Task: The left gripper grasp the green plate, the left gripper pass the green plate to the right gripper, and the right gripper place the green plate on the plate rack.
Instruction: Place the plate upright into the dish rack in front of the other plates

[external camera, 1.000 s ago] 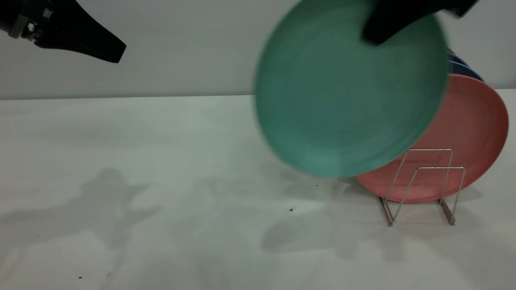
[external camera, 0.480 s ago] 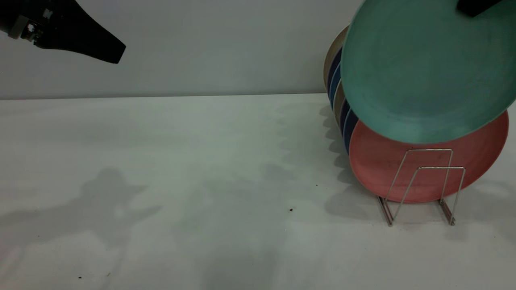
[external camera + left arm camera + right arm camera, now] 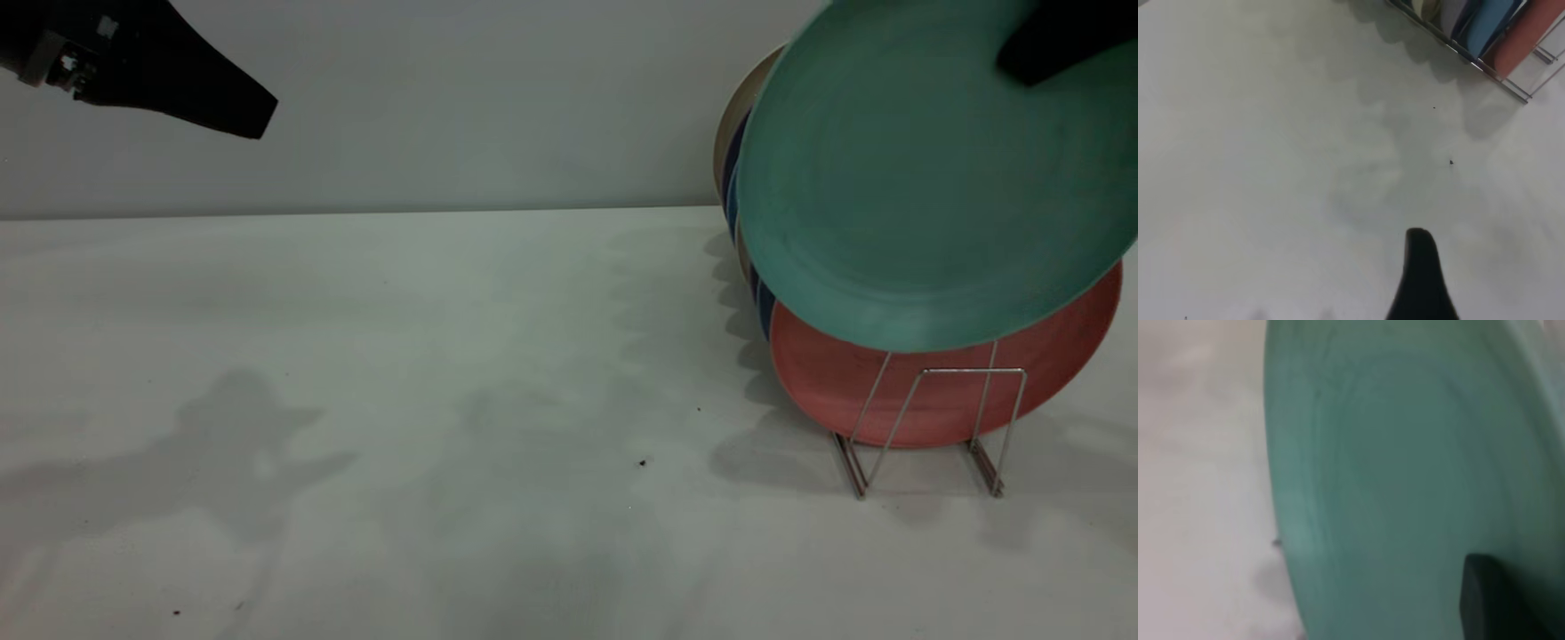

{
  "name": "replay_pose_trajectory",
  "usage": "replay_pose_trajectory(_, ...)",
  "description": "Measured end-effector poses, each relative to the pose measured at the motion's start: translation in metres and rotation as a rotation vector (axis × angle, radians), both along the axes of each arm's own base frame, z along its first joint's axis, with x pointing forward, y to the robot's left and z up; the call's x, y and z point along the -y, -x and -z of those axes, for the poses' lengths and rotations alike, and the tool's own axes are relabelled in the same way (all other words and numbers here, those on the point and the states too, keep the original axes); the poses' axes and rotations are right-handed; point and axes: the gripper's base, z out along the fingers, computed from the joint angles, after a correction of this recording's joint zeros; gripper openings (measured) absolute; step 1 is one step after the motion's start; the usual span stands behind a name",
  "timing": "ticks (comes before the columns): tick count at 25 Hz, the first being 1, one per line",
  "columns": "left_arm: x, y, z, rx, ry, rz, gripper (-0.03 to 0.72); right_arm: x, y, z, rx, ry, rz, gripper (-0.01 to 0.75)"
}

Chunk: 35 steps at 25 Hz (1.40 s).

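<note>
Right claw [image 3: 1049, 49] pinching green plate [image 3: 925, 187] rim; plate hides rack's [image 3: 933, 418] rear loop.

Exterior camera looked down at a slant, facing rack [image 3: 929, 427]; left wrist camera looked down from high, sharing it; right wrist camera pressed near plate [image 3: 1405, 487].

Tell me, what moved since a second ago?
The right pincer carried the green plate from mid-table to the right, toward the plate rack, in front of the pink plate. It keeps its grip. The left pincer, the rack and its plates stayed put.
</note>
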Motion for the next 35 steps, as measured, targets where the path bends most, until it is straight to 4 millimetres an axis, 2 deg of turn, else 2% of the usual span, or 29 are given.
replay_pose_trajectory(4,0.000,0.000,0.000,0.001,-0.002,-0.006,0.571,0.001,0.003,0.012,0.048,0.005,0.010,0.114)
replay_pose_trajectory(9,0.000,-0.001,0.000,-0.001,-0.001,-0.010,0.570,0.003,0.002,0.013,0.062,0.006,0.013,0.114)
replay_pose_trajectory(17,0.000,-0.001,0.000,-0.001,-0.001,-0.011,0.570,0.022,0.002,0.014,0.045,0.012,0.050,0.114)
replay_pose_trajectory(26,0.000,-0.001,0.000,-0.001,-0.001,-0.011,0.570,0.022,0.003,0.017,0.029,0.009,0.044,0.114)
replay_pose_trajectory(31,0.000,-0.001,0.000,-0.001,-0.001,-0.011,0.570,0.023,-0.003,0.032,-0.006,0.012,0.050,0.114)
replay_pose_trajectory(35,0.000,-0.001,0.000,-0.001,-0.001,-0.011,0.570,0.023,-0.004,0.034,-0.014,0.005,0.055,0.114)
